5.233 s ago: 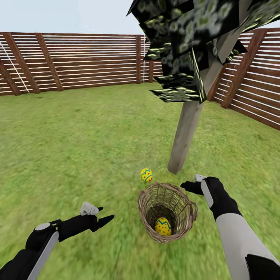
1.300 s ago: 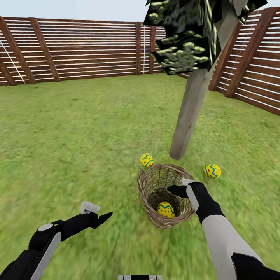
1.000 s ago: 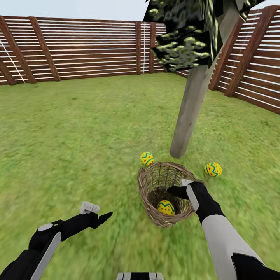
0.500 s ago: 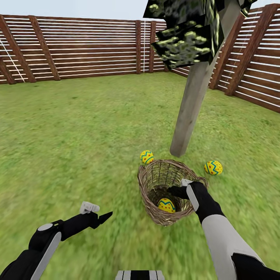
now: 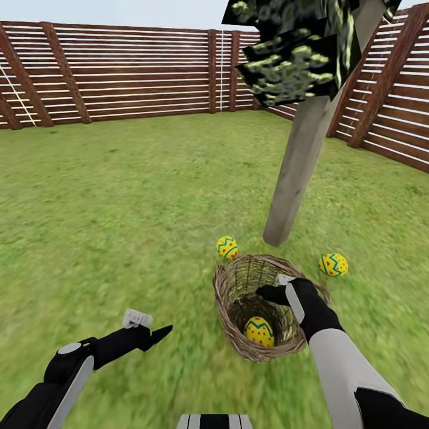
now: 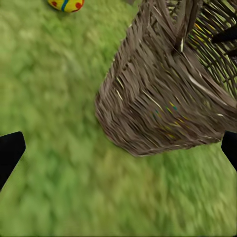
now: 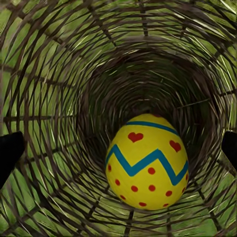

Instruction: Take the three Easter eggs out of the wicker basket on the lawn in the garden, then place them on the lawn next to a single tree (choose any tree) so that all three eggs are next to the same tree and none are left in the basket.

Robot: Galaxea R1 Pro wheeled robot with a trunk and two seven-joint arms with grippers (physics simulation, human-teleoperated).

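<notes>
One egg is in the bottom of the basket, lying against the near wall; through your right wrist camera it shows up large, yellow with a blue zigzag and red dots, ringed by the woven sides. The basket stands on the lawn, tipped so its mouth faces you. Your right gripper hangs inside the mouth of the basket, above the egg and not touching it, with its fingers spread wide, one dark tip at each edge of the wrist picture.

Two more eggs lie on the grass: one just beyond the basket's far rim, the other to its right. Both sit near the foot of the tree, whose trunk rises just behind the basket.

Your left gripper hovers low over the grass, well to the left of the basket, fingers apart and empty. A slatted wooden fence closes off the back of the garden.
</notes>
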